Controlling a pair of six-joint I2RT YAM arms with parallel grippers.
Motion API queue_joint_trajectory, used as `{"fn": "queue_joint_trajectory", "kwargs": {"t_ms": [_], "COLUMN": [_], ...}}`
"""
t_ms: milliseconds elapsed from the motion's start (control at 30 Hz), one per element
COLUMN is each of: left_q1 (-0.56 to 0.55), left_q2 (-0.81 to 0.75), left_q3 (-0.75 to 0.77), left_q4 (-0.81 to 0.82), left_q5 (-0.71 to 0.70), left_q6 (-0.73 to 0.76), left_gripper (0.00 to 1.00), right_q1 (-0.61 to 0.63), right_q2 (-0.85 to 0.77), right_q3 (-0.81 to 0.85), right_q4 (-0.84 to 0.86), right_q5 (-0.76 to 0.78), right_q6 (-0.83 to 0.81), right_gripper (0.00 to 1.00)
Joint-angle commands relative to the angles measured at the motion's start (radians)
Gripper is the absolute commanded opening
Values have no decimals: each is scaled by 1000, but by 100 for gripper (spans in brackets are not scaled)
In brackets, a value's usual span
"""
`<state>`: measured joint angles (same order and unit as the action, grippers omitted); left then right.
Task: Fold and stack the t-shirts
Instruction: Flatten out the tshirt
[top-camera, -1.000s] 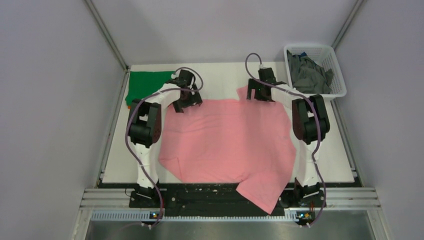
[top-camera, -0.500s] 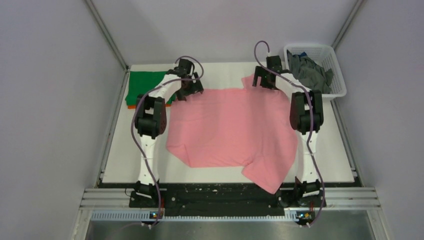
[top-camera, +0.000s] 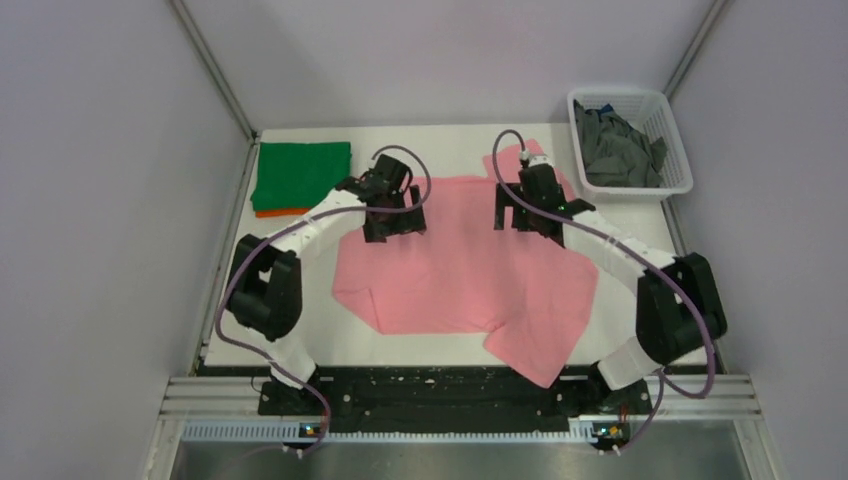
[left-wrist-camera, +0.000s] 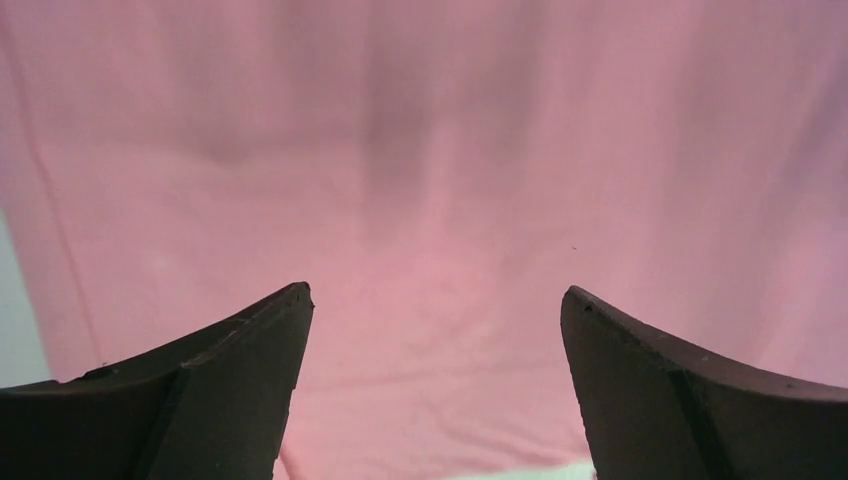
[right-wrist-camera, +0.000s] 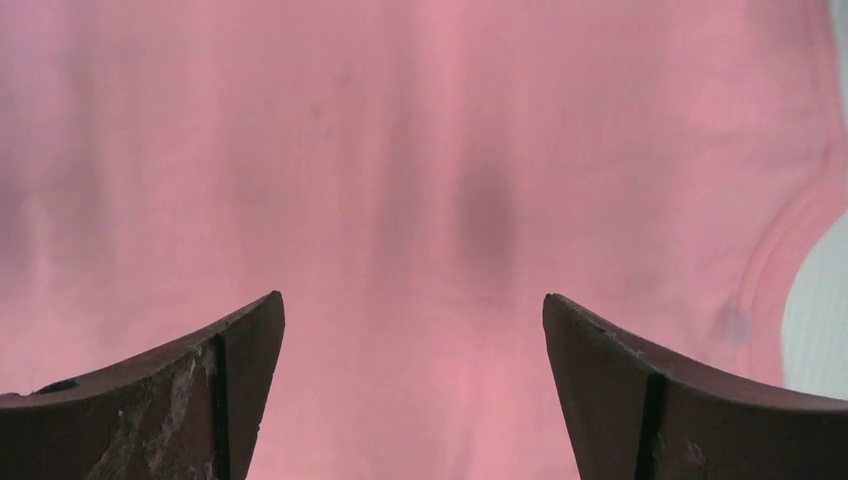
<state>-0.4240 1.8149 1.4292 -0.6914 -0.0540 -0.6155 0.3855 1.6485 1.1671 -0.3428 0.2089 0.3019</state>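
A light pink t-shirt (top-camera: 465, 275) lies spread flat on the white table, and one corner (top-camera: 530, 360) hangs over the near edge. My left gripper (top-camera: 393, 228) hovers open over its far left part. My right gripper (top-camera: 520, 215) hovers open over its far right part. In the left wrist view the left gripper (left-wrist-camera: 435, 292) has only pink cloth (left-wrist-camera: 430, 150) below the spread fingers. The right wrist view shows the right gripper (right-wrist-camera: 413, 296) likewise above pink cloth (right-wrist-camera: 400, 130). A folded green t-shirt (top-camera: 302, 172) rests on an orange one (top-camera: 268, 212) at the far left.
A white lattice basket (top-camera: 680, 178) at the far right corner holds dark grey t-shirts (top-camera: 615, 150). Bare table (top-camera: 660, 290) shows right of the pink shirt. Grey walls close in both sides. The arm bases stand at the near edge.
The pink shirt slid away from the near edge, then stayed put. Both grippers were at its far edge and have risen, over the cloth.
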Motion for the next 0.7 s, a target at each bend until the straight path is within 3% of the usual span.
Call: {"fn": "queue_joint_trajectory", "kwargs": {"t_ms": [0,267,467,667], "left_q1": [-94,-139,-140,-138], "left_q2": [-132,-239,-278,-440], "left_q3": [-196,-440,-563,-664], "left_q4": [45,94,48,-81], "left_q5": [-41,-23,-98,-184], "left_q6": [-89,-171,-232,-284], "left_gripper": [99,99,99,99], "right_q1": [10,11,11,10], "right_q2": [-209,-321,-315,-304], "right_q3": [-295,-547,-560,-561], "right_q4": [150,205,186,164], "right_q5": [-14,33,44,91], "right_q6": [149,204,234,257], "right_gripper": [99,99,99,99]}}
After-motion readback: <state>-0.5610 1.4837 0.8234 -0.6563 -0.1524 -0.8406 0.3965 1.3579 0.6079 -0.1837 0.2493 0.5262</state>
